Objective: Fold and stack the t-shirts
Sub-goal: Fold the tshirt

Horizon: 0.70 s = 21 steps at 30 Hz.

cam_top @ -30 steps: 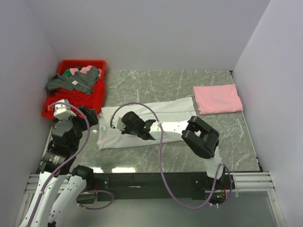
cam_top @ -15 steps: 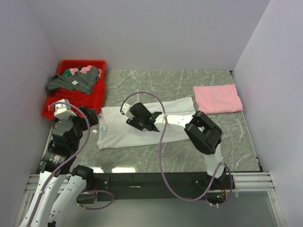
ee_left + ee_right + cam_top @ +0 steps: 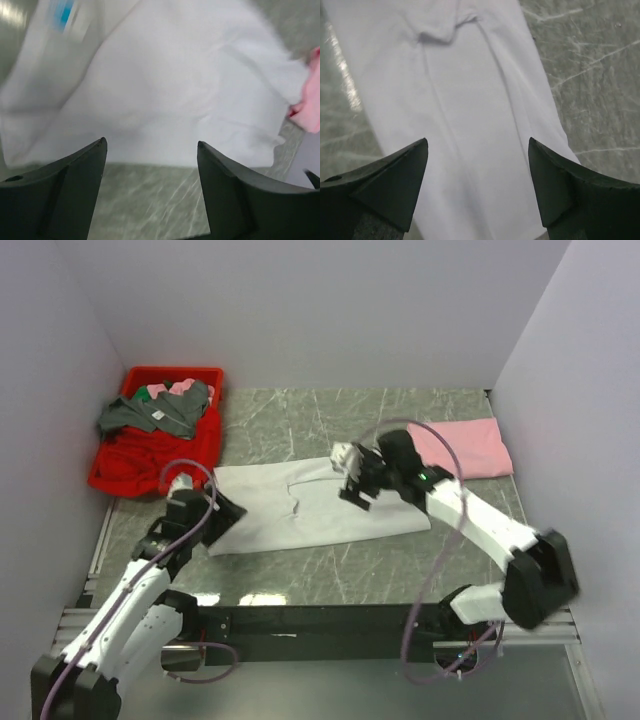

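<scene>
1. The left jaws stand wide and hold nothing, low over the near left edge of the white t-shirt (image 3: 165, 90).
2. The right jaws also stand wide and empty, above the same shirt's right half.
3. The white t-shirt (image 3: 320, 515) lies flat mid-worktop (image 3: 300, 415) as a long band. It looks partly folded, with the cross folds judged not yet done.
4. The pink t-shirt (image 3: 460, 448) lies folded at the far right and apart, so no stack is made yet.
5. The red bin (image 3: 170, 370) at the far left holds more garments.

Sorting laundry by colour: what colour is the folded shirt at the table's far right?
Plain pale pink. The folded shirt shows best in the top external view.
</scene>
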Available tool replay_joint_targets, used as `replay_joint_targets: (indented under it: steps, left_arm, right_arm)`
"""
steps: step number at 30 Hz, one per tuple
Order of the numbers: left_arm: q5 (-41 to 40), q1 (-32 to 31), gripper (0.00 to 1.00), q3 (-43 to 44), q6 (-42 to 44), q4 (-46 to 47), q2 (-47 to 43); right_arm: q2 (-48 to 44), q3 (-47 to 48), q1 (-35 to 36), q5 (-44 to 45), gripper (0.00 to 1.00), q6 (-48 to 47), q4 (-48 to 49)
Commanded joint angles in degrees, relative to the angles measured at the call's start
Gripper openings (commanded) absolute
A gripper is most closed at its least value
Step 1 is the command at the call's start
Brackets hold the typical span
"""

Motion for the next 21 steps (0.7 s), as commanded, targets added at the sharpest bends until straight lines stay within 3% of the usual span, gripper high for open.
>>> replay_joint_targets:
  steps: [1, 2, 3, 4, 6, 11, 15, 21]
  left_arm:
    - [8.7, -1.6, 0.78, -7.3, -18.3, 2.1, 0.2]
    - [5.8, -2.2, 0.78, -8.2, -19.8, 0.8, -0.8]
    - [2.9, -3.4, 0.80, -8.2, -23.0, -4.6, -1.4]
    - [1.5, -3.7, 0.80, -8.0, -24.2, -6.7, -1.9]
    - [-2.8, -3.8, 0.81, -7.6, -25.8, -9.5, -3.2]
    - [-3.5, -3.8, 0.79, -11.6, -30.0, -6.0, -2.2]
    - [-8.3, -3.7, 0.74, -11.2, -33.6, -6.2, 1.4]
    - [-15.0, -3.8, 0.68, -8.1, -38.4, -14.2, 6.4]
  right_arm:
    - [-8.8, -14.1, -0.2, -4.9, 0.87, -10.5, 7.6]
    - [-7.7, -14.4, -0.2, 2.0, 0.88, -9.1, 7.9]
    - [-6.0, -12.8, -0.4, 1.2, 0.81, -11.6, 3.0]
    - [-3.1, -9.3, -3.2, -1.1, 0.76, -17.8, -9.8]
    - [-3.3, -11.0, -6.6, -9.2, 0.80, -24.4, -17.8]
    - [-15.1, -24.8, -9.2, -2.5, 0.85, -33.0, -9.5]
    - [-16.7, -28.0, -11.4, -1.7, 0.84, -34.5, -10.3]
    - [-18.7, -29.6, -14.7, -2.3, 0.84, -35.2, -10.0]
